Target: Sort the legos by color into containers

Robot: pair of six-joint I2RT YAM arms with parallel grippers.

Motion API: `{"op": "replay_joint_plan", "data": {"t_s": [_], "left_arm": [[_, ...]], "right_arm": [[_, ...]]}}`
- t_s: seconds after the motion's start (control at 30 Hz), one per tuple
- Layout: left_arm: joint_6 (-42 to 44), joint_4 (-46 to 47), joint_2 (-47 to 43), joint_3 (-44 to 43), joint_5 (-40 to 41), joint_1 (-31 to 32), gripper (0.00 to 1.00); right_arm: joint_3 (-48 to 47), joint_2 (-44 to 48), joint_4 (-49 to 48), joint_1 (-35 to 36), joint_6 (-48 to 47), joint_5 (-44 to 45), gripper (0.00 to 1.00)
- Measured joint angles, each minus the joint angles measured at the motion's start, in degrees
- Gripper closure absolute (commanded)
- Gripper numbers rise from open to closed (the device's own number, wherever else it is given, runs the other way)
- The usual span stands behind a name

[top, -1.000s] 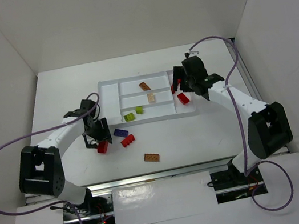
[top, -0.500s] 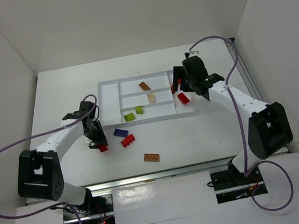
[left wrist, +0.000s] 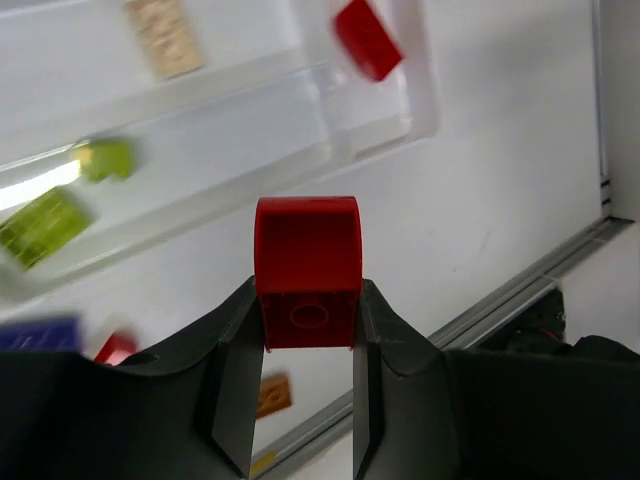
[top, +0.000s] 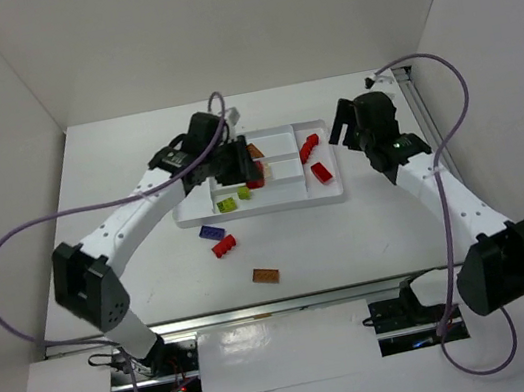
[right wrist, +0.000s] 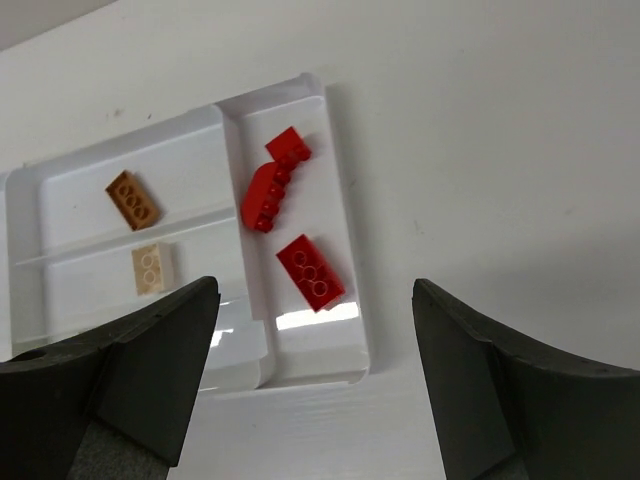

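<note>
**Op 1:** Which way is the red slot lying from your left gripper (left wrist: 307, 292)?

**Op 2:** To its right. I am holding 1 red brick (left wrist: 307, 250) clamped between the left fingers, over the tray (top: 275, 210) near its middle. The red slot (right wrist: 325, 210) is sitting at the tray's right end, its long axis running near to far.

**Op 1:** Is the right gripper (top: 343, 127) nearer?

**Op 2:** Yes. I am hovering it just beside that slot, fingers spread wide, carrying nothing. The brick is in the left gripper, so I am judging a rightward carry as the coming move.
</note>
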State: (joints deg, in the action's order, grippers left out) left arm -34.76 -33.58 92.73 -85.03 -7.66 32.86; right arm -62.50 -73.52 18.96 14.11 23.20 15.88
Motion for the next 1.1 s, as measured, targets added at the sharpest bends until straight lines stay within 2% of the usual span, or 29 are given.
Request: {"op": "replay_joint_plan", "data": {"t_s": [0.17,0.3,0.43,0.5,0.57,0.67,0.7,0.73,0.8,0.9,1.1], "left_arm": [[-0.1,3.8,15.0,-14.1,-3.8,5.9,0.87],[-0.2,6.5,24.5,-22.0,-7.2,7.6,0.85],[-0.9,8.5,32.1,-27.4,-9.3,7.4,0.76],[-1.6,9.1,35.4,-29.7,-9.7,7.3,0.67],[-1.7,9.6,38.4,-32.4,-9.9,7.3,0.52],[-1.8,10.1,41.6,-35.5,-10.2,7.3,0.22],[-1.8,10.1,42.6,-36.4,-10.2,7.3,0.1],[-1.6,10.2,43.3,-37.1,-10.3,7.3,0.07],[-1.5,10.1,43.6,-37.4,-10.3,7.4,0.04],[-1.2,10.1,43.2,-37.1,-10.1,7.4,0.06],[2.4,7.9,33.5,-27.1,-3.5,7.4,0.34]], "right_arm": [[6.0,8.5,1.5,-1.3,3.4,5.2,0.14],[9.6,16.5,2.8,-1.6,5.5,8.4,0.14],[9.9,22.0,3.1,-2.0,6.2,11.4,0.14],[9.9,22.8,3.1,-2.1,6.5,12.5,0.14],[10.0,22.7,3.3,-2.1,6.6,13.0,0.14],[10.3,22.4,4.1,-2.1,6.8,13.5,0.14],[10.5,22.4,4.4,-2.1,7.0,13.6,0.14],[10.6,22.4,4.8,-2.1,7.0,13.7,0.14],[10.9,22.4,5.0,-2.1,7.0,13.6,0.14],[11.4,22.4,5.3,-2.1,7.0,13.4,0.14],[11.5,21.9,5.5,-2.1,6.7,11.5,0.14]]}}
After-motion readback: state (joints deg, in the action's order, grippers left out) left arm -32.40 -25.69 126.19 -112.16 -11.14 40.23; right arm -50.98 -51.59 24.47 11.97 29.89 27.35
